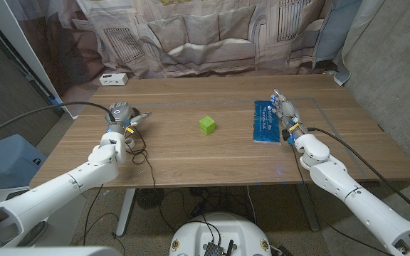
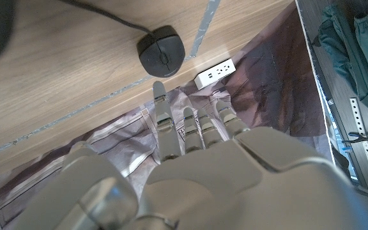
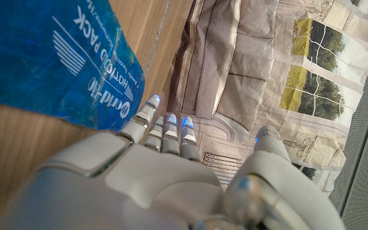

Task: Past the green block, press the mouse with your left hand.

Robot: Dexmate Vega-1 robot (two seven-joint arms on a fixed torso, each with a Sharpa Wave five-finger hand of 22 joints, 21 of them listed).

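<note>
Two hands showed in the head view. Left hand (image 1: 120, 117), fingers apart and empty, hovered left of centre; the mouse (image 2: 161, 53) sat just beyond its fingertips, green block (image 1: 206, 126) mid-frame. Best reach forward, lower gently. Right hand (image 1: 286, 112), fingers straight, stood beside blue pack (image 1: 265, 121).

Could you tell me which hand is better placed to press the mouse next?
The left hand: the mouse lies just beyond its fingertips on the table's left side. The right hand is across the table by the blue pack, past the green block.
</note>
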